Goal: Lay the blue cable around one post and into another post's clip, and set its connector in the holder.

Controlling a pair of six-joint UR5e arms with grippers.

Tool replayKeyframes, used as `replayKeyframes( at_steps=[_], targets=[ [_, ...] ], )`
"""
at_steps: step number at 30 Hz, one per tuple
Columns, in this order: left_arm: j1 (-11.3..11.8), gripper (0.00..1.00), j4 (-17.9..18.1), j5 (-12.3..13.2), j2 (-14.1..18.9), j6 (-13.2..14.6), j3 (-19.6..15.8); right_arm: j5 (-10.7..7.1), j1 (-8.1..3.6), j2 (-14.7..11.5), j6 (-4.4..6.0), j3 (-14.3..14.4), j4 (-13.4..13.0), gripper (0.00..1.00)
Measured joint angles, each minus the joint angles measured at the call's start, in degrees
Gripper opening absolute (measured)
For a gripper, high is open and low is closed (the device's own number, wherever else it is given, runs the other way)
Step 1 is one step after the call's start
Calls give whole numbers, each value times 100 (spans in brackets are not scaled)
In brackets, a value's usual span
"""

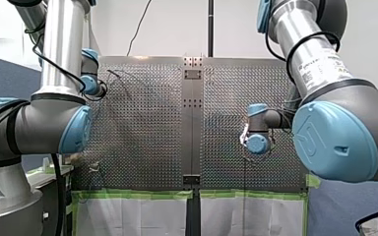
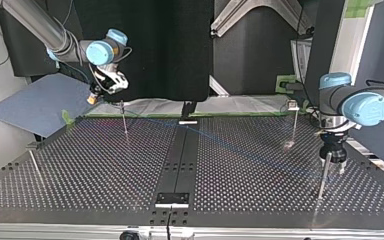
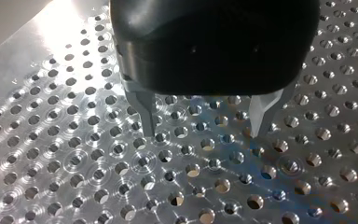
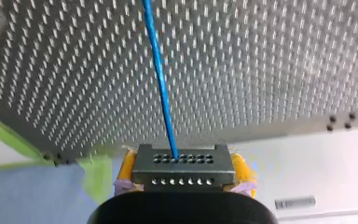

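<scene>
No text can be read for certain. In the front view a white label [image 1: 321,68] with dark print lies along the silver tube of my right arm [image 1: 295,29], its letters too small to make out, and the blue joint cap [image 1: 334,142] below bears an embossed emblem [image 1: 309,133]. In the right wrist view a small strip label [image 4: 294,203] on a white surface is equally illegible.

The left arm [image 2: 367,105] stands by one side edge of the tabletop [image 2: 105,165] with its wrist upright. The black left gripper [image 3: 205,133] points straight down, its two metal fingers [image 3: 145,112] spread apart and their tips close over the surface. The right arm [image 2: 35,22] slants in towards the opposite corner on the arms' own edge. The right gripper [image 2: 95,97] is raised and tilted, with its yellow pads [image 4: 127,169] clamped on the connector [image 4: 182,163].
</scene>
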Motion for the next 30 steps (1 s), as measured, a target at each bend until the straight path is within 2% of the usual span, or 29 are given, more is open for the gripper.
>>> replayKeyframes(
  at_steps=[5,10,15,21,24,30],
  targets=[
    [-5,100,0,0,1,0,-1,17,-235,11,7,234,-235,0],
    [-16,100,-1,0,2,0,-2,-38,-480,30,-21,480,-480,0],
    [-21,100,-1,0,2,0,-2,-229,-729,139,-79,729,-729,0],
    [-27,100,-1,0,2,0,-1,-509,-1007,405,-75,1016,-1018,0],
    [-26,100,-1,0,2,0,-3,-630,-1098,552,-77,1165,-1166,0],
    [-27,100,-1,0,2,1,-1,-717,-1185,887,-82,1500,-1501,0]
  ],
)
